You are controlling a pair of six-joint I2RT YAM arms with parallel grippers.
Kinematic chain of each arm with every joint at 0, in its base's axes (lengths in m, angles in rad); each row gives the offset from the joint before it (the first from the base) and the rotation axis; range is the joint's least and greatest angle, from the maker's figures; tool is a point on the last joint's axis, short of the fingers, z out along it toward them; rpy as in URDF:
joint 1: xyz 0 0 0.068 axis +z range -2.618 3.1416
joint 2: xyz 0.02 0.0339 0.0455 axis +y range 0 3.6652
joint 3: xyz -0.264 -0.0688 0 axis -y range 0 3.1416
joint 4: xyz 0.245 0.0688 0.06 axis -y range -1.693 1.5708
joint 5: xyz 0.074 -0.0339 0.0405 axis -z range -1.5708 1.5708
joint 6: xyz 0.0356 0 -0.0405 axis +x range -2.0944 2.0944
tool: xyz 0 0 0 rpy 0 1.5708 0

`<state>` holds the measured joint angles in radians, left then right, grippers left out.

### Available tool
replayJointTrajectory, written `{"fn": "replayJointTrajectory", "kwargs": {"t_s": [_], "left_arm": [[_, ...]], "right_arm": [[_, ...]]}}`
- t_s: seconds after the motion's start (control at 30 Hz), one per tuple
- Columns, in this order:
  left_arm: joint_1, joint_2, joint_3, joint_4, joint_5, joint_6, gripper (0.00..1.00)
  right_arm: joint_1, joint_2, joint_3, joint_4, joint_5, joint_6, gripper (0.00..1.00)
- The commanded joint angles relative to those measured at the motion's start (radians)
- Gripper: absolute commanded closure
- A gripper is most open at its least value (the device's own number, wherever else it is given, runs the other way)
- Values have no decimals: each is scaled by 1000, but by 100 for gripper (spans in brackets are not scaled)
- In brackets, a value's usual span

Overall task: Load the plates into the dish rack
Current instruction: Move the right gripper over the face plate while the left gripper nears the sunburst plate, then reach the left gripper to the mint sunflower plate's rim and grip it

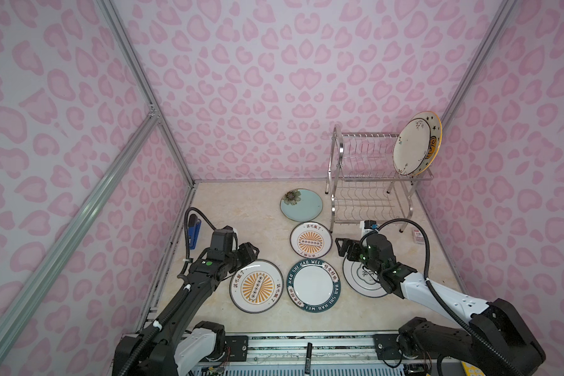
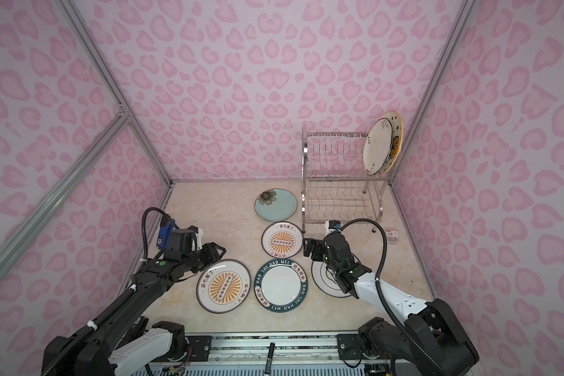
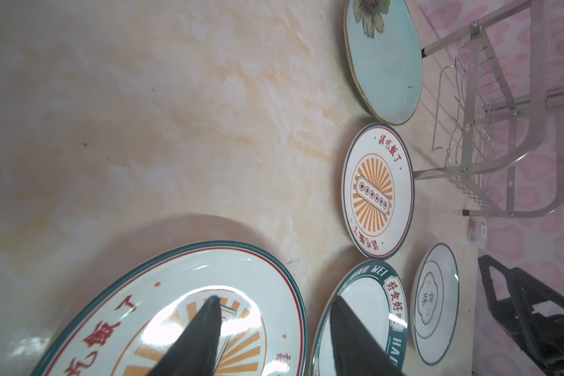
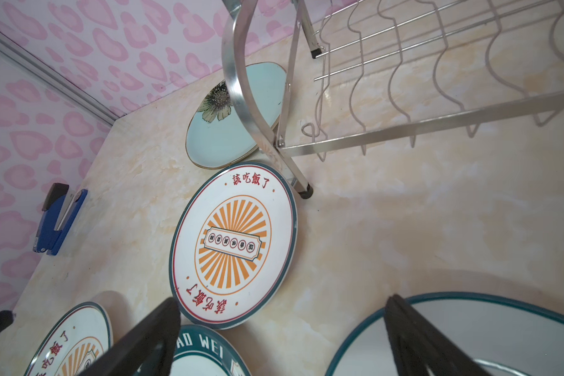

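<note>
Hovering left fingers (image 1: 252, 252): parted, gripping nothing, above the far-left rim of the large sunburst plate (image 1: 257, 286), which lies flat on the counter (image 1: 241, 208).
Right fingers (image 1: 342, 248): spread wide, released, low between the small sunburst plate (image 1: 310, 240) and the white emblem plate (image 1: 355, 281); the right arm covers part of that plate.
Teal lettered plate (image 1: 314, 285): flat between the large sunburst plate and the white emblem plate, its rim nearly touching the former.
Pale blue flower plate (image 1: 302, 205): flat, just left of the dish rack (image 1: 365, 182).
Racked: cream floral plate (image 1: 412, 146) and star plate (image 1: 434, 136) stand on edge at the upper tier's right end.
Edges: the small sunburst plate's rim sits just beside the rack's front-left foot (image 4: 305, 193).
Open room: bare counter left of the flower plate; upper slots left of the racked pair and the lower tier are free.
</note>
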<state>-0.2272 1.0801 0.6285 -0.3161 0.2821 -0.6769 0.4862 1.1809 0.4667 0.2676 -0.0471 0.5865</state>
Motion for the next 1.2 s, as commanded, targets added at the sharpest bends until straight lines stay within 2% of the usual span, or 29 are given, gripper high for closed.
{"fn": "replayJointTrajectory", "kwargs": {"t_s": [0.0,0.23,0.47,0.7,0.97,1.17], "left_arm": [[-51,83,32,81,51,4,44],[-94,295,100,290,28,-71,45],[-93,592,355,411,24,-137,44],[-94,843,543,483,13,-245,43],[-96,985,666,464,-19,-283,43],[-103,1055,744,443,-20,-294,43]], "right_arm": [[2,8,4,45,-14,14,4],[2,6,7,28,-25,10,3],[2,-23,9,-7,-23,-5,4],[2,-116,-27,-45,-20,-6,3],[-28,-229,-26,-175,17,-60,3],[-90,-337,-67,-205,-23,-46,3]]}}
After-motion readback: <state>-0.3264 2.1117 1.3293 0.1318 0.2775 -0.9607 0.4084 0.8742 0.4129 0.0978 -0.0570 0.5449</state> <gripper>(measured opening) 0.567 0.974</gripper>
